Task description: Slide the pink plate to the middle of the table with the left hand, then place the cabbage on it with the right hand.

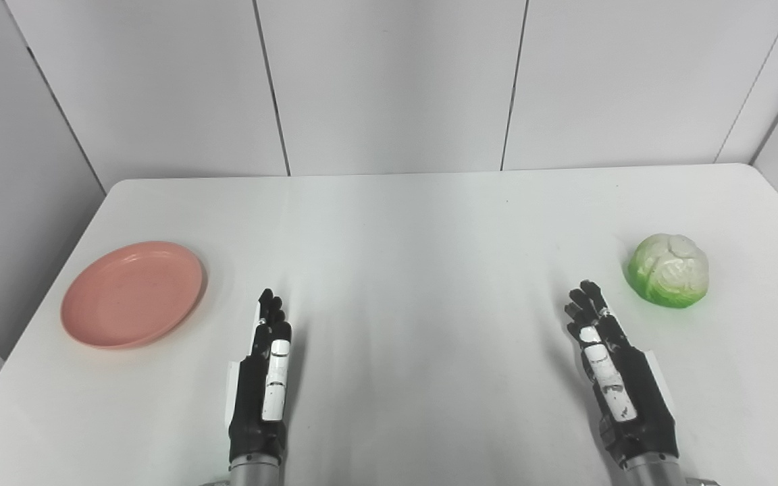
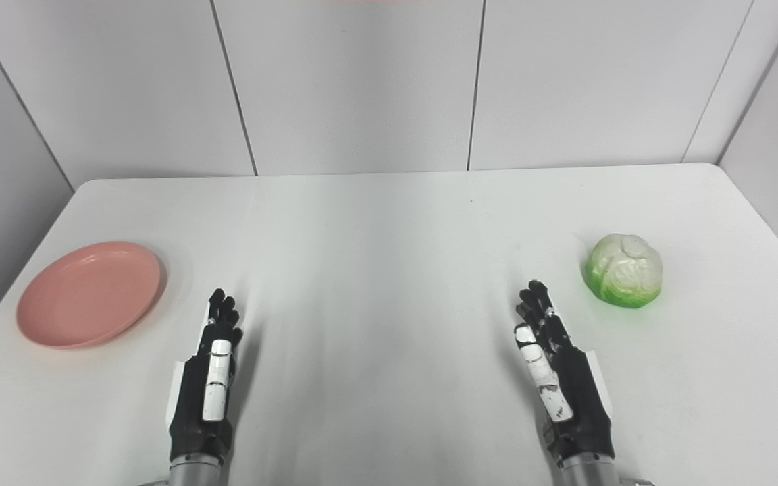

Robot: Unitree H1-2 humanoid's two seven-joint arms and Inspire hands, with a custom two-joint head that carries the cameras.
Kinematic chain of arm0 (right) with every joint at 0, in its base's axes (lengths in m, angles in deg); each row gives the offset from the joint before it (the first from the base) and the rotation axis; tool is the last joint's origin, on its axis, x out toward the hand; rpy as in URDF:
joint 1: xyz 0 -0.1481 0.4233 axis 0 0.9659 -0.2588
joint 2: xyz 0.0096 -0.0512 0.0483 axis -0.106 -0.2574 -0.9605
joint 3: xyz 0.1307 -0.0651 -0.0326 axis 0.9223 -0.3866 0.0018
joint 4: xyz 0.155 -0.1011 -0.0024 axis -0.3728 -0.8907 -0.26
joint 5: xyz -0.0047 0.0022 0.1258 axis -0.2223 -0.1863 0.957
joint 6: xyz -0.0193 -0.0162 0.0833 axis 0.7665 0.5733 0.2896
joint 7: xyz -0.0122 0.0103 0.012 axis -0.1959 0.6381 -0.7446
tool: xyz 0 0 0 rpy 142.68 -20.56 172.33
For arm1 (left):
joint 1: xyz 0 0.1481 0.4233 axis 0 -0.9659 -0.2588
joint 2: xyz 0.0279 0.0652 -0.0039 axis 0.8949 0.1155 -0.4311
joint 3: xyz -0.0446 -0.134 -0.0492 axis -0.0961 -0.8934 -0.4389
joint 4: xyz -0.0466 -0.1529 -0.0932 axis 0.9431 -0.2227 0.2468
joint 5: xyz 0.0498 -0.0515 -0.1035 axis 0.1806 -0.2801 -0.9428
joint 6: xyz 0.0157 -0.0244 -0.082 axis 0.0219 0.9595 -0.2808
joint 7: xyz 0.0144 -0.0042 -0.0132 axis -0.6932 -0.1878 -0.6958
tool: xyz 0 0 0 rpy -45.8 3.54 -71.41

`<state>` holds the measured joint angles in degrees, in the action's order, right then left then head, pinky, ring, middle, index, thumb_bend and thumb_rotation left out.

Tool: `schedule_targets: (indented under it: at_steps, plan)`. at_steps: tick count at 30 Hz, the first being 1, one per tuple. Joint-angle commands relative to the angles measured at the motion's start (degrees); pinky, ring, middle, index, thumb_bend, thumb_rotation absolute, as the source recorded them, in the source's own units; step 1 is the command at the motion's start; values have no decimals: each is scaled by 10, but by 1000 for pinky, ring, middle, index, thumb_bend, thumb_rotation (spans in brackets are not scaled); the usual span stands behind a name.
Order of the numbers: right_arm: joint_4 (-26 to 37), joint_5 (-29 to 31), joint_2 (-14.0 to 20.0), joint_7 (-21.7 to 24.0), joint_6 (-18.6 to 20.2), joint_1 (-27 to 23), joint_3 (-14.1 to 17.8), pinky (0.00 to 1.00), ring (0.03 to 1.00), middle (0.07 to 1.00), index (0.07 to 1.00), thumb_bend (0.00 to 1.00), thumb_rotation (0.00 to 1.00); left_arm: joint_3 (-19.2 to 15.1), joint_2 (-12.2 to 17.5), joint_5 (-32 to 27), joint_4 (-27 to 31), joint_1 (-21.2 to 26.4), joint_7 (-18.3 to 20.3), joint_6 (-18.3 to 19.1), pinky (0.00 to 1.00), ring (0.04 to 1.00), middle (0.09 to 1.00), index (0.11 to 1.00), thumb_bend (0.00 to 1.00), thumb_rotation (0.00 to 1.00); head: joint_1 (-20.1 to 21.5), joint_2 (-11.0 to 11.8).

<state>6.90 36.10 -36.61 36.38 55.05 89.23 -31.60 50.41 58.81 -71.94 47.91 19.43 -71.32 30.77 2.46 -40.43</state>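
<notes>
**A:** So we've got both hands parked low on the table, neither holding anything. Our left hand is stretched out flat-ish, fingers extended and empty, pointing toward 12 o'clock. Right hand is the same deal: fingers out, nothing in it.

**B:** Yep. From the left hand, the pink plate sits up around 10 o'clock, near but not touching. The cabbage is about 1 o'clock from the right hand, just beside the fingertips, still on the bare tabletop.

**A:** Nothing's started, I'd say. First job is the plate slide. We probably want to get fingers on the far-left side of the rim and push toward 3 o'clock, keeping pressure low so it doesn't tip or spin.

**B:** Agreed. Watch the edge though, the plate is close to the table's left side, so reaching around it leaves little room there. The middle is wide open, loads of space for the slide, and the right hand isn't in the path.
</notes>
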Motion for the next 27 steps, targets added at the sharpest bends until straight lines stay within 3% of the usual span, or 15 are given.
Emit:
schedule_targets:
  at_steps: [1,27]
  plan:
    - [10,5,1,4,-17,10,1,978,947,943,948,741,774,-3,-13,-3,8,-22,3,-15,1000,1000,1000,1000,691,950,1,0]
    - [23,-4,-1,-1,-4,10,-3,967,946,946,941,737,773,-1,-11,-19,17,-23,9,-5,1000,995,1000,1000,620,943,4,-3]
